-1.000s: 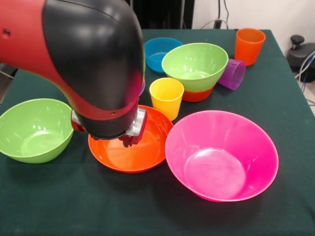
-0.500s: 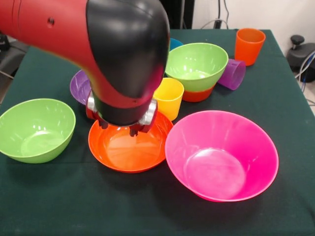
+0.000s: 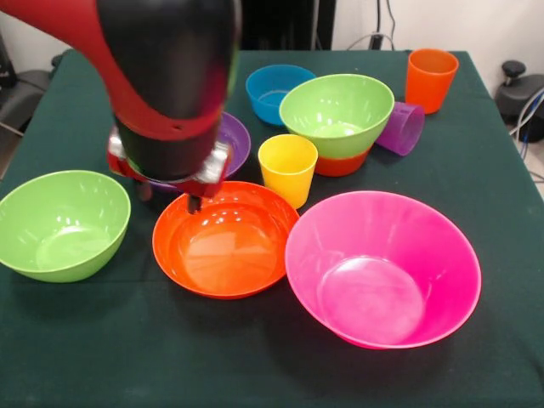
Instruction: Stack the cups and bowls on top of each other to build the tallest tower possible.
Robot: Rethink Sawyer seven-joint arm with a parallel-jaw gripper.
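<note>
My gripper (image 3: 169,197) hangs open and empty over the far left rim of the large orange bowl (image 3: 225,242). The arm partly hides the purple bowl (image 3: 231,138) behind it. To the right of the orange bowl sits the huge pink bowl (image 3: 382,268), and a green bowl (image 3: 61,223) is at the left. A second green bowl (image 3: 337,110) is nested in a small orange bowl (image 3: 342,163). The blue bowl (image 3: 276,89) stands further back. The yellow cup (image 3: 287,168) is upright, the purple cup (image 3: 401,127) lies on its side, and the orange cup (image 3: 430,78) stands at the far right.
A dark green cloth (image 3: 102,340) covers the table. Black gear (image 3: 518,89) and cables lie past the table's right edge.
My gripper swung right over the large orange bowl, then back left and toward the far side, off the bowl's middle. The bowls and cups have not moved.
</note>
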